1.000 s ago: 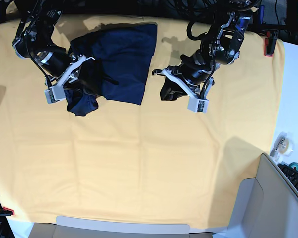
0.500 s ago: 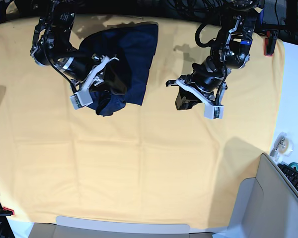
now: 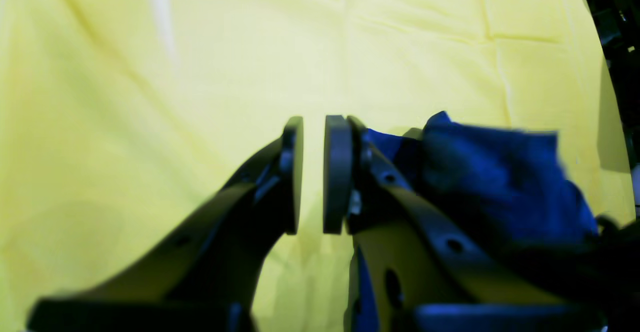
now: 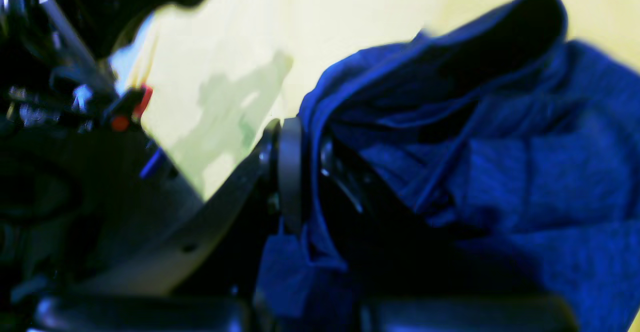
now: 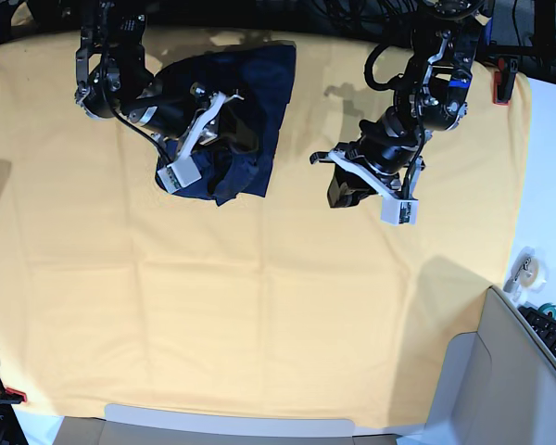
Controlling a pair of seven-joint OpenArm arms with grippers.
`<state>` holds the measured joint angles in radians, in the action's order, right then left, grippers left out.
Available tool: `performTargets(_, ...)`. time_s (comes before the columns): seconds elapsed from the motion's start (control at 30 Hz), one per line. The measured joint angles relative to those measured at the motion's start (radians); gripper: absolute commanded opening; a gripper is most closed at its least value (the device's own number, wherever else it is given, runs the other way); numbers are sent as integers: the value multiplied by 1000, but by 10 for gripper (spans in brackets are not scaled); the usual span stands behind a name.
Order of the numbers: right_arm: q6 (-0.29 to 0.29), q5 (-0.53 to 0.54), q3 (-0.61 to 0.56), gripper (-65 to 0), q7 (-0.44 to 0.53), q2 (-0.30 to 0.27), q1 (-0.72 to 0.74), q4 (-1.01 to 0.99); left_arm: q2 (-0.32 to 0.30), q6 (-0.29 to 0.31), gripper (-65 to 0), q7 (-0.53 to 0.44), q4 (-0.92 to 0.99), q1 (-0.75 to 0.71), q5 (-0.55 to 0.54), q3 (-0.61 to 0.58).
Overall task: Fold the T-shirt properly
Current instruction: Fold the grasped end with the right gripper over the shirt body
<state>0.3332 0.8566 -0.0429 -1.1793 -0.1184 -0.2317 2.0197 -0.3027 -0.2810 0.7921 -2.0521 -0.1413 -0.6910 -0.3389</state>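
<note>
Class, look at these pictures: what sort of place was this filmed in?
Probably a robotics lab or workshop: two robot arms work over a table cloth clamped flat, cables hang behind, and a keyboard sits at the side.

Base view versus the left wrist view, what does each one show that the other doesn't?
Only the base view shows both arms: the right gripper shut on a fold of the shirt, the whole bundled shirt, plus a tape roll and keyboard off the cloth. Only the left wrist view shows the left gripper close up, its pads slightly apart with nothing between them. Both share the yellow cloth and the shirt.
</note>
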Motion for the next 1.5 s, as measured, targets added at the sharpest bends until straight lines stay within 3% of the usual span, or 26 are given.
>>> performTargets(0.17, -65, 6, -11, -650, 4, -20, 0, 0, 0, 0, -571, 11, 0, 0, 0, 37)
performTargets(0.4, -68, 2, -184, -650, 2, -114, 35, -2, 0, 0, -571, 10, 0, 0, 0, 45)
performTargets(0.5, -64, 7, -247, -650, 4, -110, 58, -9, 0, 0, -571, 11, 0, 0, 0, 45)
performTargets(0.77, -65, 3, -244, -649, 2, -116, 64, -18, 0, 0, -571, 11, 0, -3, 0, 45)
performTargets(0.83, -65, 5, -245, -621, 2, -130, 66, -18, 0, 0, -570, 11, 0, -3, 0, 45)
performTargets(1.0, -65, 2, -243, -424, 3, -146, 82, -19, 0, 0, -569, 11, 0, -3, 0, 45)
performTargets(1.1, -65, 5, -244, -340, 1, -147, 91, -19, 0, 0, -569, 11, 0, -3, 0, 45)
performTargets(1.3, -65, 9, -245, -322, 2, -139, 172, -19, 0, 0, -569, 11, 0, -3, 0, 45)
performTargets(1.5, -60, 18, -200, -323, 3, -85, 240, -19, 0, 0, -569, 11, 0, -5, 0, 45)
